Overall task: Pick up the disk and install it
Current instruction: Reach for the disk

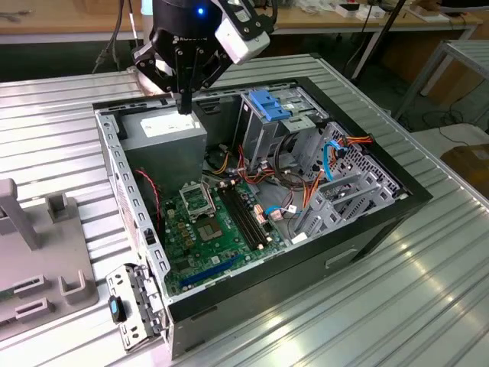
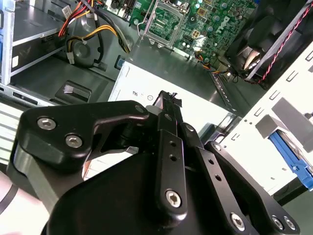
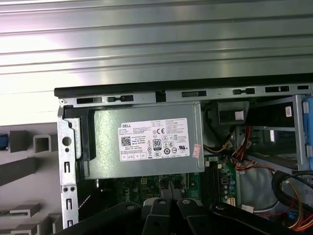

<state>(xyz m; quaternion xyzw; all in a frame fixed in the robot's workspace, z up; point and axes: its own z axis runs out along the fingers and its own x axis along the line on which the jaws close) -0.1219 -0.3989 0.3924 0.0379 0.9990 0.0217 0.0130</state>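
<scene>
My gripper (image 1: 184, 104) hangs point-down over the back left corner of the open computer case (image 1: 359, 245). Its black fingers meet at the tips, shut, with nothing between them. In the second wrist view the gripper (image 2: 168, 99) ends just above the grey power-supply box (image 2: 205, 110), apart from it. The same box with its white label (image 3: 154, 141) lies flat under the arm in the first wrist view. The disk is out of view. The blue-topped drive cage (image 1: 269, 104) stands upright at the back of the case, to the exterior view's right of the gripper.
The green motherboard (image 1: 210, 222) lies on the case floor, with orange, red and blue cables (image 1: 313, 187) bundled toward the exterior view's right. A grey slotted fixture (image 1: 38, 252) sits on the ribbed metal table (image 1: 397, 306) at the left. A hinged metal bracket (image 1: 134, 306) juts from the case's near corner.
</scene>
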